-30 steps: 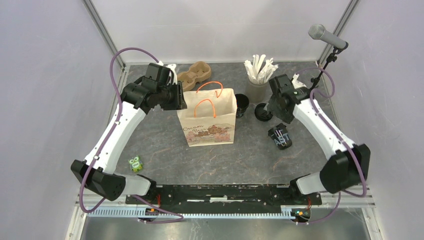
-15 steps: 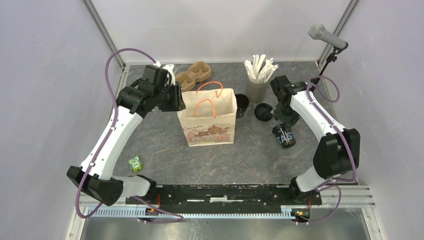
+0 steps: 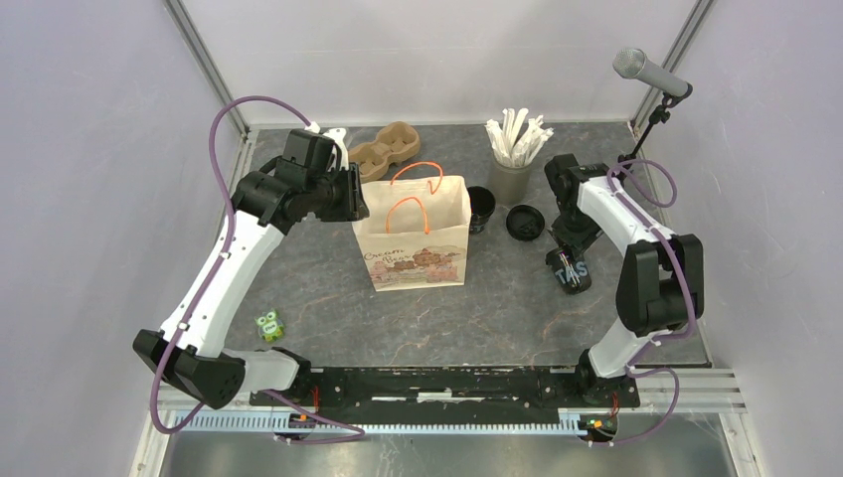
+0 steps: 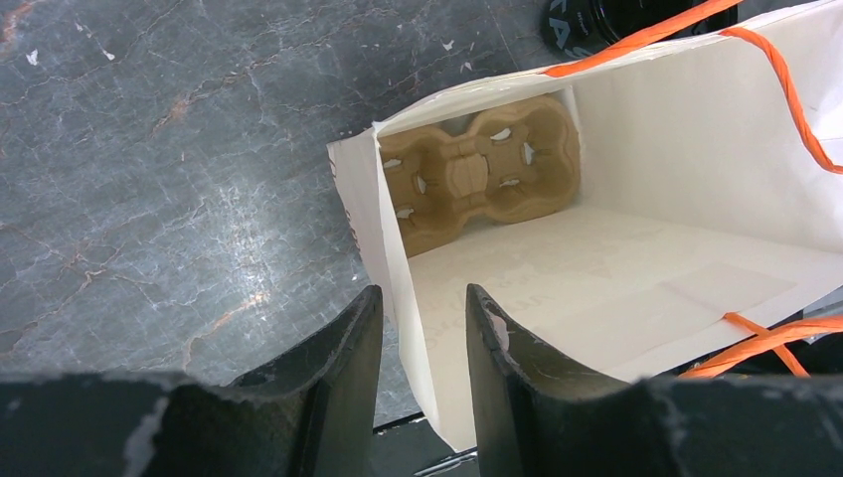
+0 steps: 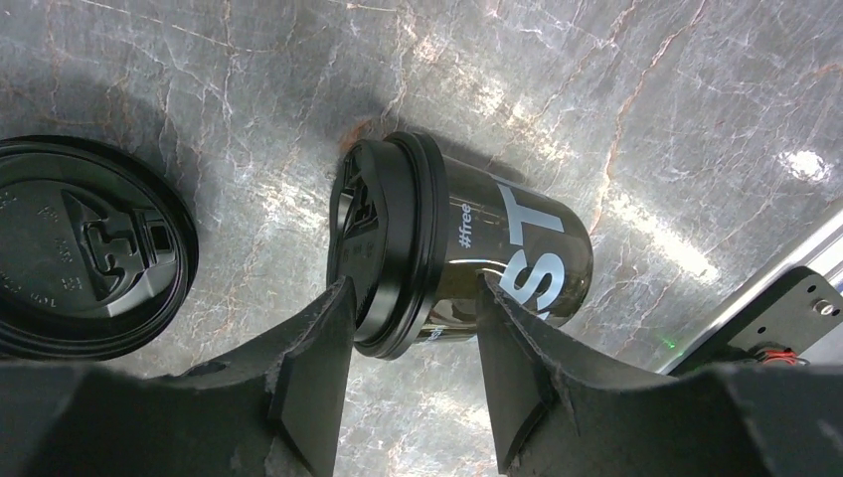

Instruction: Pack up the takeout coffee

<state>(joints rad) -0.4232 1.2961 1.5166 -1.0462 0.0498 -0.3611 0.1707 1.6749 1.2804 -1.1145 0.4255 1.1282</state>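
The takeout coffee, a black lidded cup with white lettering, lies on its side on the table, right of the bag. My right gripper hangs over it, open. One fingertip sits by the lid's face and the other by the cup's wall; whether they touch the cup I cannot tell. From above, the cup pokes out below that gripper. My left gripper is open and straddles the left wall of the paper bag, which stands open. A brown carrier lies in the bag's bottom.
A loose black lid and an open black cup sit between bag and right arm. A grey cup of white sticks stands behind them. Another brown carrier is at the back, a green toy front left, a microphone back right.
My right arm has come down closer to the lying cup, and its jaws have narrowed. The left arm has shifted only slightly at the bag.
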